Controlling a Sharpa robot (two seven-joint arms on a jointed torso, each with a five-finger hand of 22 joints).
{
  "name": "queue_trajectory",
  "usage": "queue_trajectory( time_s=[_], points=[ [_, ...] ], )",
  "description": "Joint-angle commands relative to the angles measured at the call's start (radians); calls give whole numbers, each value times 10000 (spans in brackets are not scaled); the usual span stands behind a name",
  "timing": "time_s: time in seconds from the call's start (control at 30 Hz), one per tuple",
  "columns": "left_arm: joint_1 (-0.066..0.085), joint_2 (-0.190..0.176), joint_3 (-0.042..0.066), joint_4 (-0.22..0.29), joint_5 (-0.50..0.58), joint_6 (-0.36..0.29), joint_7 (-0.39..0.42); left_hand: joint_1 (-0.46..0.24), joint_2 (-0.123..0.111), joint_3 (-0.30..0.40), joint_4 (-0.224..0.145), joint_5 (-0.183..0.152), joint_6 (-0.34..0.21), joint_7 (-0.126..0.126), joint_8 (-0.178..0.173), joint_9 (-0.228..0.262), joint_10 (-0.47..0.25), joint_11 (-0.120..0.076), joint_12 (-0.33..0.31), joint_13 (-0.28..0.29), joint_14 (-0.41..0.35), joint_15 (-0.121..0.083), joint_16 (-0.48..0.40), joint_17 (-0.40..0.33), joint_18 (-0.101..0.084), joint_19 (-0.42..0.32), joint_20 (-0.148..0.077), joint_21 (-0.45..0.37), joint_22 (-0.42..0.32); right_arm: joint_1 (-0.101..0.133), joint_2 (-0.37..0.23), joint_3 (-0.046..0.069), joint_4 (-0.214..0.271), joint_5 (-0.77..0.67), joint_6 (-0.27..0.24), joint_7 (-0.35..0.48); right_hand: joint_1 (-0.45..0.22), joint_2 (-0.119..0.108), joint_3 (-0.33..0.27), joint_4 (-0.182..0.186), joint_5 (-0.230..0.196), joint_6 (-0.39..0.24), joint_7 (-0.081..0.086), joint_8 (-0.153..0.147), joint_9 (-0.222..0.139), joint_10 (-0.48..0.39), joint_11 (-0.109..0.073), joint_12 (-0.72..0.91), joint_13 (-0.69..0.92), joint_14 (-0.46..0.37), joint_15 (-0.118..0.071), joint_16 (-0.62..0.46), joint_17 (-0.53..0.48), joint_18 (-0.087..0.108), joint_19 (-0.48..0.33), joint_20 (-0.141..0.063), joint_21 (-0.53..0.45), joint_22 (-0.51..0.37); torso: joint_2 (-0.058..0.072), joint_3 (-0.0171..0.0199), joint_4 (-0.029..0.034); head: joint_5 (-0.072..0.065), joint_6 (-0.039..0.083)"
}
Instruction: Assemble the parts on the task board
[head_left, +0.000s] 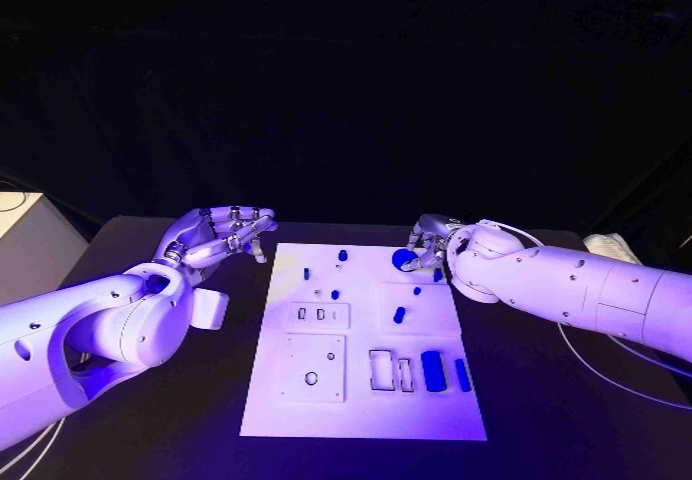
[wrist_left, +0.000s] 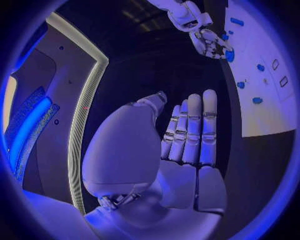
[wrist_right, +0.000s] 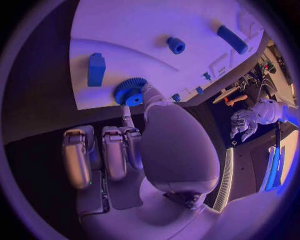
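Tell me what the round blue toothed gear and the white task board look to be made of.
Round blue toothed gear: probably moulded or printed plastic, with a matte, even colour and crisp teeth; the right hand touches it. White flat task board: looks like a smooth rigid plastic or painted plate, a matte sheet with clean cut-outs; I can't tell which.

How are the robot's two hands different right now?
The right robot hand pinches a round blue gear at the task board's far edge; the left robot hand holds nothing. The left hovers beside the board over the black table with its fingers apart; the right's other fingers are curled. Both are silver, on white arms.
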Motion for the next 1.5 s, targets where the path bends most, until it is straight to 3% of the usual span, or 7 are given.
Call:
queue_trajectory(
  time_s=[0.03, 0.43, 0.57, 0.7, 0.93, 1.13, 1.5],
  points=[
    [13, 22, 8, 5, 13, 178, 35, -92, 25, 63, 17, -48, -11, 25, -15, 14, 11, 24, -4, 9, 20, -27, 61, -11, 145, -92, 9, 42, 15, -53, 61, -26, -88, 152, 396, 137, -3, 137, 67, 15, 46, 69, -19, 52, -15, 1075, 43, 21, 2629, 1038, 10, 36, 2604, -64, 1046, 21, 21, 2632, -2, -6, 3, 17, -8],
    [13, 36, 8, -9, 13, 203, 3, -92, 25, 63, 17, -48, -11, 25, -15, 14, 11, 24, -4, 9, 20, -27, 61, -11, 145, -92, 9, 42, 15, -87, 145, -33, -286, 423, 591, 267, -143, 250, 129, 27, 42, 104, -27, 28, -35, 1075, 37, 21, 2629, 1033, -5, 31, 2584, -64, 1046, 4, 21, 2632, 3, -8, -8, 36, 1],
    [13, 40, 8, -15, 13, 220, -16, -92, 25, 63, 17, -48, -11, 25, -15, 14, 11, 24, -4, 9, 20, -27, 61, -11, 145, -92, 9, 42, 15, -89, 142, -33, -243, 478, 430, 334, 23, 584, 458, -78, 65, 279, -85, 42, -53, 1075, -10, 21, 2629, 1035, -87, 33, 2590, -64, 1046, -54, 21, 2632, -5, -9, -17, 52, -6],
    [13, 39, 8, -18, 10, 230, -33, -104, 31, 65, 25, -47, -19, 31, -19, 15, 1, 28, -8, 9, 21, -25, 66, -14, 144, -101, 10, 56, 23, -90, 121, -34, -129, 423, -29, 342, 281, 743, 1080, -213, 59, 530, -165, 20, -123, 1075, -93, 21, 2629, 1036, -159, 34, 2595, -64, 1046, -134, 21, 2632, 1, -6, -20, 58, 7],
    [12, 31, 8, -26, -6, 228, -53, -69, 41, 89, 1, -44, -30, 29, -23, 18, -10, 27, -11, 9, 16, -26, 71, -21, 145, -116, 11, 78, 37, -89, 83, -33, 218, -60, -1050, 381, 164, 652, 1427, -229, 43, 836, -265, 74, -150, 1075, -180, 21, 2629, 1031, -201, 28, 2575, -64, 1046, -173, 21, 2632, -10, -7, -22, 66, 9],
    [12, 28, 8, -34, -9, 228, -59, -59, 45, 97, -6, -43, -31, 29, -24, 19, -12, 26, -12, 10, 15, -27, 73, -23, 145, -121, 11, 85, 41, -43, 21, -29, 869, -1246, -1948, 241, 92, 521, 1550, -255, 35, 951, -306, 97, -161, 1075, -220, 21, 2629, 1035, -220, 32, 2589, -64, 1046, -190, 21, 2632, -23, -17, -23, 65, 42],
    [12, 14, 8, -3, -10, 235, -67, -59, 45, 97, -6, -43, -31, 29, -24, 19, -12, 26, -12, 10, 15, -27, 73, -23, 145, -121, 11, 85, 41, -6, 282, -73, 1998, -3692, -2400, -86, 29, 345, 1640, -283, 32, 1007, -324, 93, -181, 1075, -240, 21, 2629, 1041, -233, 40, 2619, -64, 1046, -205, 21, 2632, -4, -19, -9, 72, 44]
  ],
)
